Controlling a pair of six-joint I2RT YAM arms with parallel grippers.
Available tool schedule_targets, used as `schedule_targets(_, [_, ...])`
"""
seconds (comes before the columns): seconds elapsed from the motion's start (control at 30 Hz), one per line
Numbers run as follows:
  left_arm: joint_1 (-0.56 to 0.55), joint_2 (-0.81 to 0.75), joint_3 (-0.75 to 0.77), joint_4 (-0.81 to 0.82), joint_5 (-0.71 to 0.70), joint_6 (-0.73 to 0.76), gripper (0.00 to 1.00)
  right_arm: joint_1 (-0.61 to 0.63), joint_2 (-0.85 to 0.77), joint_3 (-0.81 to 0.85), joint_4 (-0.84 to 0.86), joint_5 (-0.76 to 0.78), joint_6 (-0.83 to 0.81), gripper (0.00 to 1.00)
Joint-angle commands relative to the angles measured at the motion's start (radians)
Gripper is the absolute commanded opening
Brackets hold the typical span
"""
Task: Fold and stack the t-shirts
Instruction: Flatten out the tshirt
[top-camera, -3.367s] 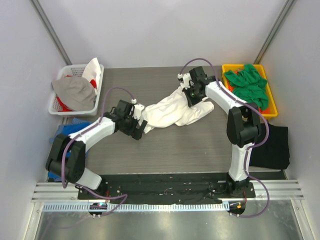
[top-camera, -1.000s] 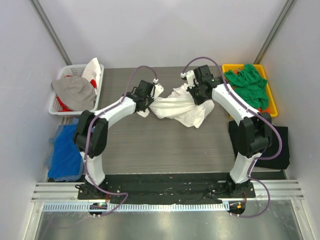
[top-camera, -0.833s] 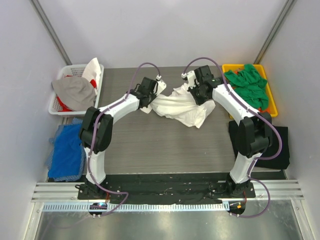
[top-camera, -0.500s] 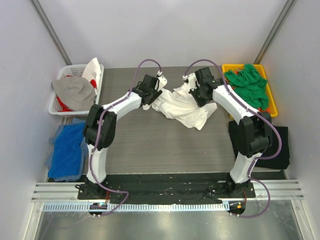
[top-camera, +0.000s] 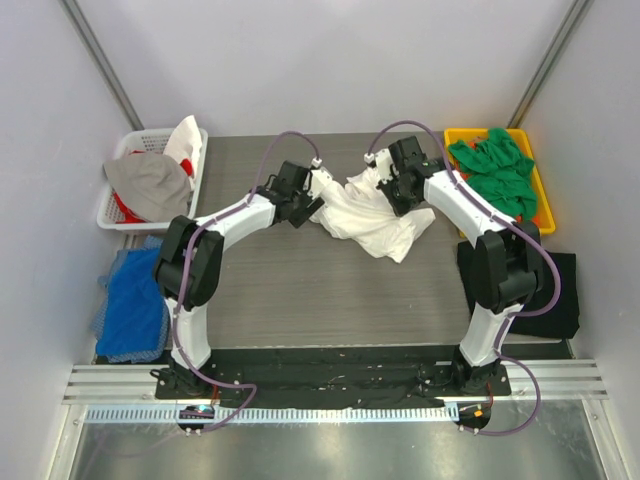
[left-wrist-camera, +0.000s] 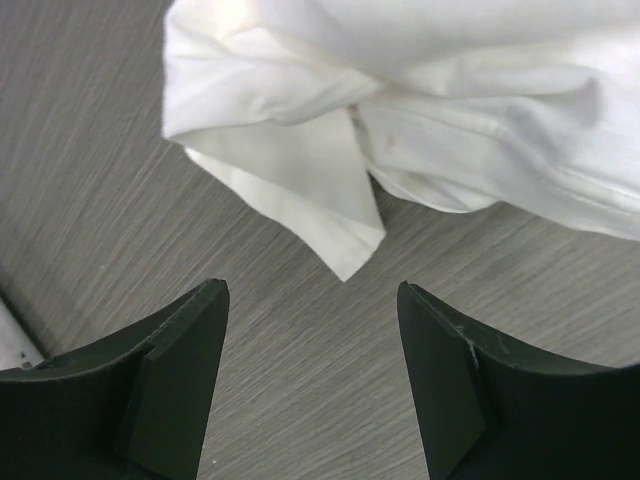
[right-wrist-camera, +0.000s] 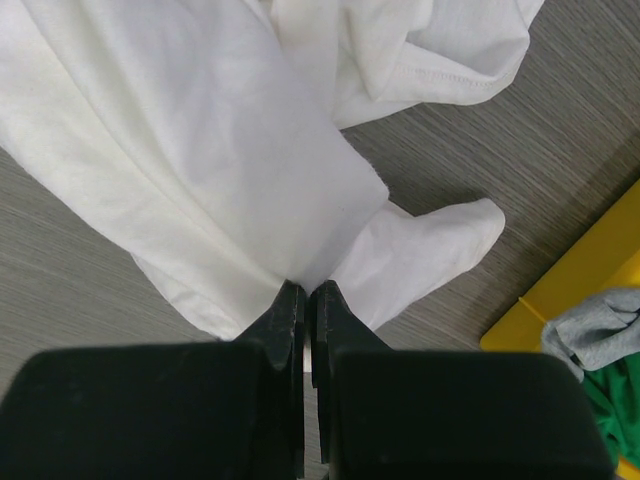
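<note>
A crumpled white t-shirt (top-camera: 365, 215) lies at the middle back of the table. My right gripper (top-camera: 392, 188) is shut on a fold of it (right-wrist-camera: 330, 230) and holds that part up. My left gripper (top-camera: 301, 203) is open and empty, just left of the shirt. A loose corner of the white shirt (left-wrist-camera: 350, 250) lies on the table ahead of its fingers (left-wrist-camera: 180, 350). Green t-shirts (top-camera: 495, 170) fill a yellow bin (top-camera: 545, 215) at the back right. A black t-shirt (top-camera: 545, 290) lies flat at the right edge.
A white basket (top-camera: 112, 212) at the back left holds grey, white and red cloth. A blue cloth (top-camera: 135, 300) lies at the left edge. The yellow bin's corner (right-wrist-camera: 590, 290) shows close to the right gripper, with grey cloth in it.
My left gripper has let go of the white shirt's left end and drawn back a little, now open. The shirt's left side has dropped onto the table. My right gripper keeps its hold.
</note>
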Motion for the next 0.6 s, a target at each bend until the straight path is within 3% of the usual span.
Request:
schedule_targets(0.0, [0.012, 0.016, 0.057, -0.039, 0.144, 0.034, 0.72, -0.003, -0.012, -0.011, 0.031, -0.012, -0.001, 0.01])
schedule_targets(0.57, [0.075, 0.172, 0.229, -0.205, 0.263, 0.067, 0.63, -0.003, -0.063, -0.063, 0.040, -0.016, -0.005, 0.01])
